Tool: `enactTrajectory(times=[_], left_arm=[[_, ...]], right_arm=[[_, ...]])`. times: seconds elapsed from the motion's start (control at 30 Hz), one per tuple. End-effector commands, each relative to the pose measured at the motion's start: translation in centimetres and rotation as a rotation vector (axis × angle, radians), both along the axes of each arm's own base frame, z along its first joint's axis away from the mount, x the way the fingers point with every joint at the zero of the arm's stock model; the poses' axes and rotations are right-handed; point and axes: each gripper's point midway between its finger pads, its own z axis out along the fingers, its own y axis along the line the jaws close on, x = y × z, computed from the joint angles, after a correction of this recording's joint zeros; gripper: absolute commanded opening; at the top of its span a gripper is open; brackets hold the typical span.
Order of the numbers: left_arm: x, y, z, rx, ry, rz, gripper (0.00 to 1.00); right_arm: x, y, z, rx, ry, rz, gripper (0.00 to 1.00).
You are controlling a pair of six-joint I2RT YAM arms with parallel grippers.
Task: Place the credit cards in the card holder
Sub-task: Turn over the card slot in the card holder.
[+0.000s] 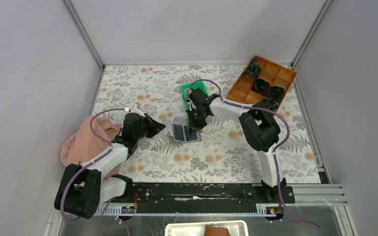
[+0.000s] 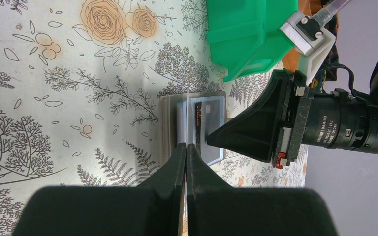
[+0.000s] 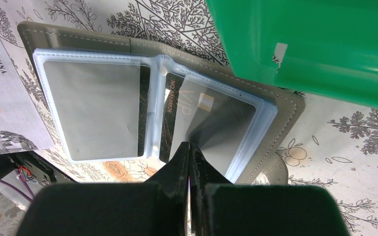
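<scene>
Pressed together, tips down on the open card holder (image 3: 281, 115) (dark credit card (image 3: 174, 115) inside clear sleeve), beside green bin (image 3: 315, 44): right gripper (image 3: 190, 147). Pinching white credit card (image 3: 5, 98) nearby: left gripper (image 2: 186, 147).

The left arm (image 1: 98, 160) rises from lower left, elbow folded; the left tool (image 1: 162, 129) points right toward centre, fingers pressed together. The right arm (image 1: 263, 132) arches from lower right; the right tool (image 1: 193, 131) points down at centre, fingers pressed together
</scene>
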Motion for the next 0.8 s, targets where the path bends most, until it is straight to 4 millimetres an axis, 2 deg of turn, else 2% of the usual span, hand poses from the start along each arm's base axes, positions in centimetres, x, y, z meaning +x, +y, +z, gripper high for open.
enactTrajectory(times=[0.0, 0.37, 0.77], left_arm=[[0.98, -0.31, 1.17, -0.004, -0.049, 0.001, 0.00], [1.16, -0.78, 1.09, -0.006, -0.048, -0.012, 0.00], [0.85, 0.00, 1.85, 0.035, -0.070, 0.004, 0.00]], right_arm=[[-0.54, -0.53, -1.02, -0.029, 0.025, 0.009, 0.00], [-0.44, -0.52, -1.05, -0.031, 0.027, 0.008, 0.00], [-0.48, -0.42, -1.26, -0.032, 0.032, 0.007, 0.00]])
